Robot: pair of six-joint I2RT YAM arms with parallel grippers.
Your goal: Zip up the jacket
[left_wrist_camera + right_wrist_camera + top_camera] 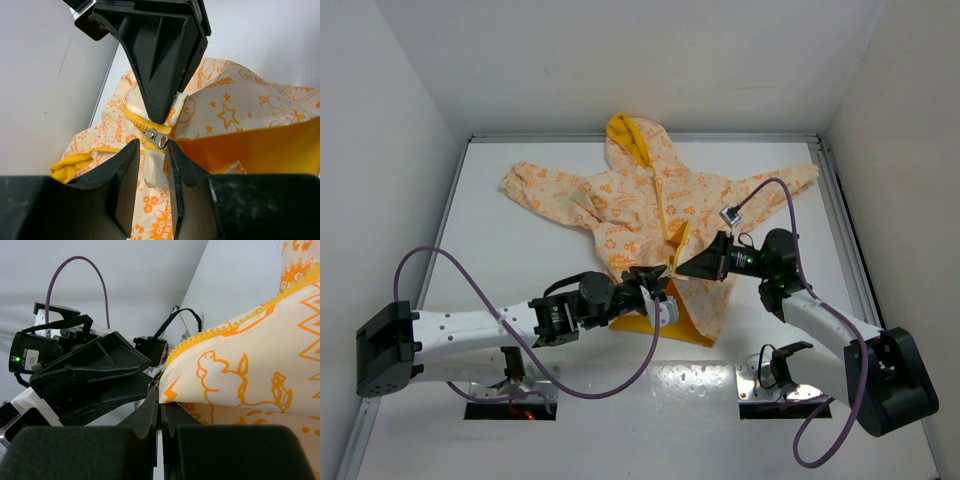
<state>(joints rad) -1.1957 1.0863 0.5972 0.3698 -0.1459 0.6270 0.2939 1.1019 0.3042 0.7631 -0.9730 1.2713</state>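
The jacket [655,205] is lying flat on the white table [500,260], with its hood pointing away from the arms and its sleeves spreading out. Its bottom part is lying open, showing the yellow lining [250,145]. The left claw [152,147] is standing narrow, its tips on either side of the silver zipper pull [158,139]. The right claw [161,117] is squeezing all the way closed, its tip touching the zipper just above the pull.

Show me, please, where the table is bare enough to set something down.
Bare table lies between a sleeve and the left arm, and beside the right arm. Crowded at the jacket's zipper, where left gripper and right gripper meet.
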